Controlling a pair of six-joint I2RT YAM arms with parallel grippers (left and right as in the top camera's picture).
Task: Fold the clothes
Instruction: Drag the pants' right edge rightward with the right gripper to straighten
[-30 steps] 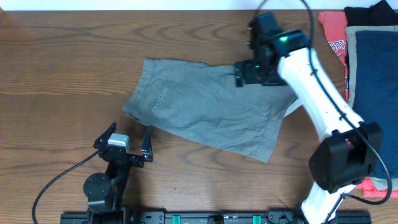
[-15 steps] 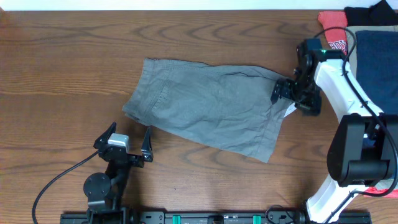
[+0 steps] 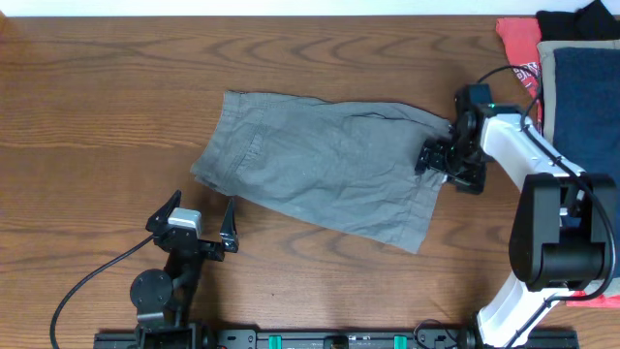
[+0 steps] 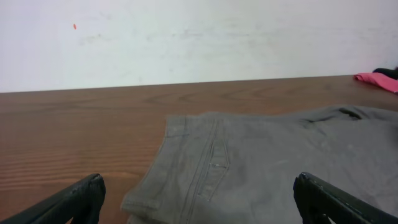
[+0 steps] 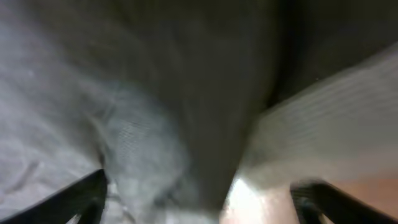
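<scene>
The grey shorts (image 3: 320, 165) lie spread flat in the middle of the table, with the waistband at the right and the leg hems at the left. They also show in the left wrist view (image 4: 261, 162) and fill the right wrist view (image 5: 155, 93). My right gripper (image 3: 438, 160) is open and low over the right edge of the shorts, its fingers astride a fold and a pale lining (image 5: 323, 118). My left gripper (image 3: 199, 218) is open and empty, just off the lower left corner of the shorts.
A pile of other garments lies at the right edge: coral-red (image 3: 518, 48), navy (image 3: 586, 92) and black (image 3: 581, 19). The far wall is white. Bare wood lies left of and in front of the shorts.
My right gripper has swung from the top edge of the shorts out to the right, then down onto their right edge. The shorts and the left arm have not moved.
</scene>
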